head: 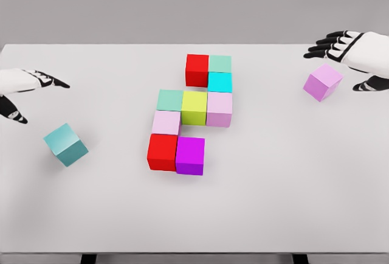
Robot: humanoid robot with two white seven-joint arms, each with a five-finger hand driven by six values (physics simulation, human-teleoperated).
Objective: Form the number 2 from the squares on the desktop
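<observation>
Squares, nine coloured cubes of them, sit joined in a stepped cluster on the white table, midway between the two hands in the head view. The top row is a red cube touching a mint cube, with a cyan cube directly below the mint one. The middle row reads pale green cube, yellow-green cube, pale pink cube, all side by side and touching. Under the pale green one lies a second pale pink cube, and the bottom row is a second red cube against a magenta cube.

Two cubes lie loose. A teal cube, turned at an angle, sits near the left hand, on the side towards the robot and slightly inward of it, not touching. A lilac cube, also turned, lies just beside the right hand, under its outstretched fingers and next to its thumb, with a small gap visible.

The left hand is released, fingers extended and thumb apart, grasping nothing. The right hand is likewise spread, fingers straight, hovering by the lilac cube without closing on it.
</observation>
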